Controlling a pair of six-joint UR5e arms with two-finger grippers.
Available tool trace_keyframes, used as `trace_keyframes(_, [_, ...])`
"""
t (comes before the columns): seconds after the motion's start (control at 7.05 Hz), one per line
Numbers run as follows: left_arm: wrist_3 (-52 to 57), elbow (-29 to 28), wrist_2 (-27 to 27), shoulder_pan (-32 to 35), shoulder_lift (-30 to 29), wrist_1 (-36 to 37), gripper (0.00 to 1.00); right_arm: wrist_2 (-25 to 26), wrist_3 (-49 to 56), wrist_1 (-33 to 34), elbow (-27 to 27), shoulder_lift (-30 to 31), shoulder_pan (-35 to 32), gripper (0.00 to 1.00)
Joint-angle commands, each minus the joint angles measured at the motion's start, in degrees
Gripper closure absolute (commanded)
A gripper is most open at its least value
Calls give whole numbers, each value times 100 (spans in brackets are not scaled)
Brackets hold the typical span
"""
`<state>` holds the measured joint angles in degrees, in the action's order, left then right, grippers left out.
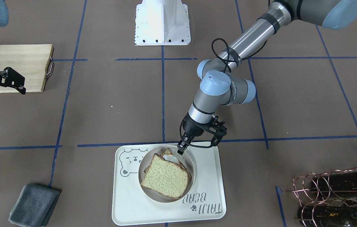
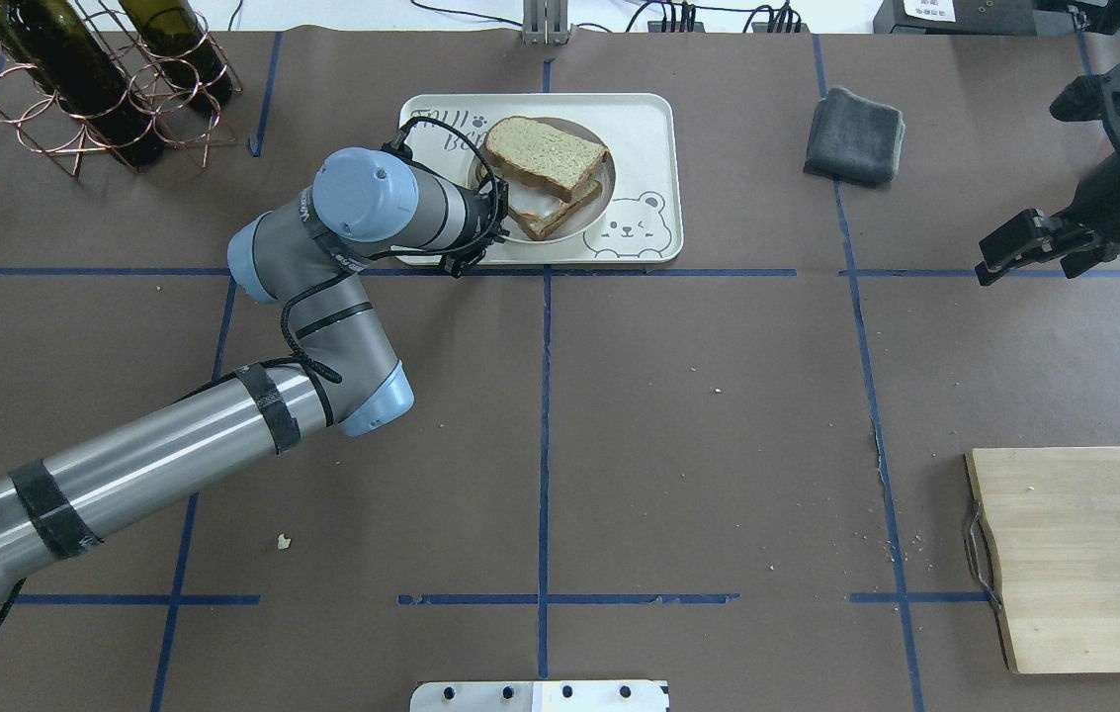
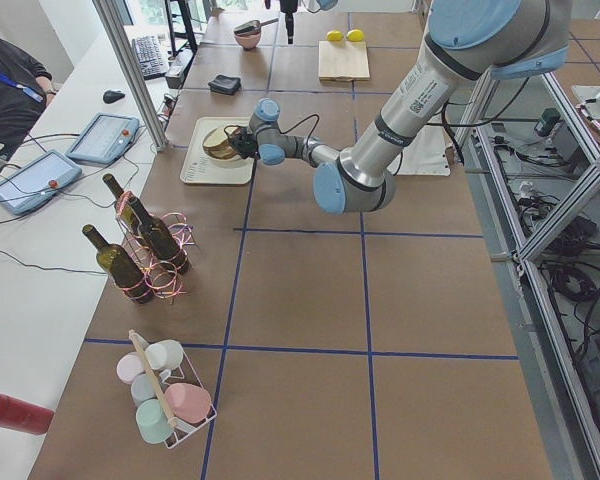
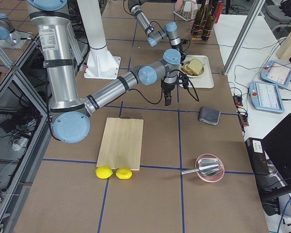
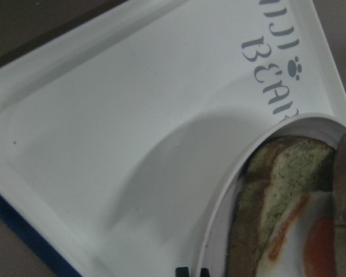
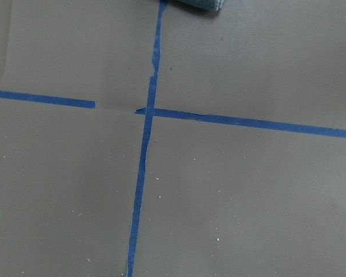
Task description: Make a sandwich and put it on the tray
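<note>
The sandwich (image 1: 165,176), two tan bread slices with a fried egg between them, lies on a round white plate (image 1: 193,167). The plate stands on the white bear tray (image 1: 206,176) at the table's far side. My left gripper (image 1: 181,148) is at the plate's rim on the robot's side, its fingers nearly closed on the rim. The left wrist view shows its fingertips (image 5: 183,271) at that rim, with egg and bread (image 5: 288,202) beside them and the tray (image 5: 132,115) behind. My right gripper (image 2: 1024,259) hangs open and empty, well off to the right.
A pale wooden board (image 2: 1083,554) with a metal handle lies near the right front. A folded grey cloth (image 2: 854,133) lies right of the tray. A copper wire rack with dark bottles (image 2: 95,89) stands left of the tray.
</note>
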<state>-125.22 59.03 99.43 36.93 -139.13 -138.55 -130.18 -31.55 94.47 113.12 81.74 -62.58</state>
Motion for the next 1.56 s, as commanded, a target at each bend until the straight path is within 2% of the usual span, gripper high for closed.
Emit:
trace_keyframes(0.0, [85, 3, -11, 34, 18, 4, 65, -7, 0, 1, 8, 0, -9, 0])
trace_keyframes(0.14, [390, 46, 32, 103, 18, 30, 4, -7, 0, 1, -1, 0, 0, 0])
trace_keyframes(0.28, [567, 369, 207, 226, 235, 56, 0, 2, 0, 1, -1, 9, 0, 0])
trace_keyframes(0.57, [849, 1465, 856, 376, 1007, 300, 0, 19, 0, 10, -1, 17, -9, 0])
trace_keyframes(0.71, [1390, 2115, 1024, 403, 1350, 755, 0, 45, 9, 27, -1, 78, -70, 0])
trace_keyframes(0.99, [3108, 3834, 1061, 473, 2045, 2455, 0, 54, 410, 36, -18, 350, -324, 0])
trace_keyframes(1.14, [4223, 4409, 1052, 586, 2231, 3309, 0, 54, 805, 36, -158, 438, -552, 0])
trace_keyframes(1.42, [5791, 5010, 1079, 1077, 2696, 4035, 0, -7, 1709, 19, -701, 466, -1070, 0])
